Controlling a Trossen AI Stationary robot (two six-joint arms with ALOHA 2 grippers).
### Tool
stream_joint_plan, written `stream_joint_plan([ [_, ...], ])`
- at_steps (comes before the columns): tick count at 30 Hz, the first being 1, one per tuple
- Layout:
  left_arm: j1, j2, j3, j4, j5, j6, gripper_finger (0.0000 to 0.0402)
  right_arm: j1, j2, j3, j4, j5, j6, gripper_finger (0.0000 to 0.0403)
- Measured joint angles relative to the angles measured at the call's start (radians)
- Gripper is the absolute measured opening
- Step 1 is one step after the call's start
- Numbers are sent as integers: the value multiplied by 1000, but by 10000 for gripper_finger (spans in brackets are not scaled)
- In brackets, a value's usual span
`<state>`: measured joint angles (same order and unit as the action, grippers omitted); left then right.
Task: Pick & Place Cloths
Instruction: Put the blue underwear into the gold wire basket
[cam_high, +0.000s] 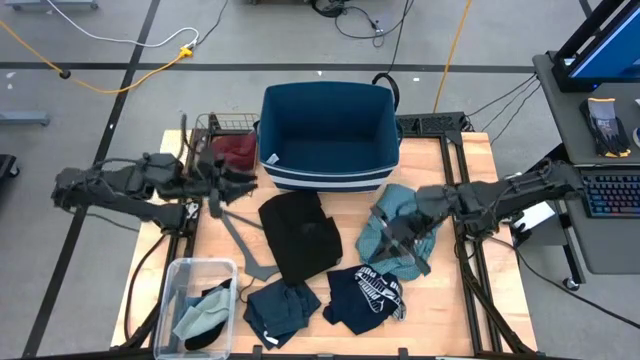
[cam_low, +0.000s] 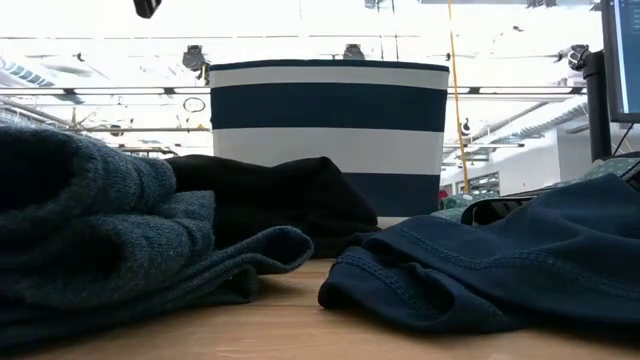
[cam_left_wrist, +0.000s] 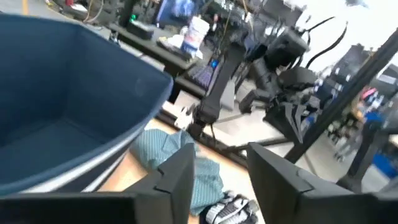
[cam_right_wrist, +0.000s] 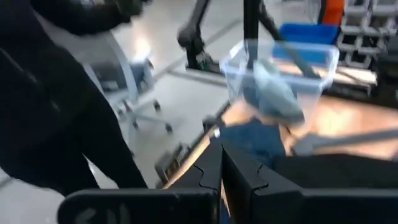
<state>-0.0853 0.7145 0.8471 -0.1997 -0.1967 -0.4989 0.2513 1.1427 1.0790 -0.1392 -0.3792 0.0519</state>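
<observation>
Both arms are dark, near-black, built of chunky jointed segments with black cables along them. The left gripper (cam_left_wrist: 221, 180) has two broad, flat, angular matte fingers. The right gripper (cam_right_wrist: 222, 171) has matching dark fingers with stepped, notched inner edges.
</observation>
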Motion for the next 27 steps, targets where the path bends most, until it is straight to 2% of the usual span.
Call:
stream_joint_plan([
  [6, -133, 116, 0, 26, -139, 34, 87, 123, 5, 0, -131, 210, -35, 0],
  [9, -195, 177, 0, 71, -219, 64, 53, 174, 19, 0, -170, 280, -25, 0],
  [13, -265, 245, 0, 140, -251, 108, 8, 230, 53, 0, -208, 339, 14, 1],
  [21, -360, 332, 0, 204, -258, 96, 6, 324, 164, 0, -252, 355, 96, 21],
  [27, -383, 367, 0, 206, -258, 45, 14, 376, 230, 0, -287, 346, 148, 60],
])
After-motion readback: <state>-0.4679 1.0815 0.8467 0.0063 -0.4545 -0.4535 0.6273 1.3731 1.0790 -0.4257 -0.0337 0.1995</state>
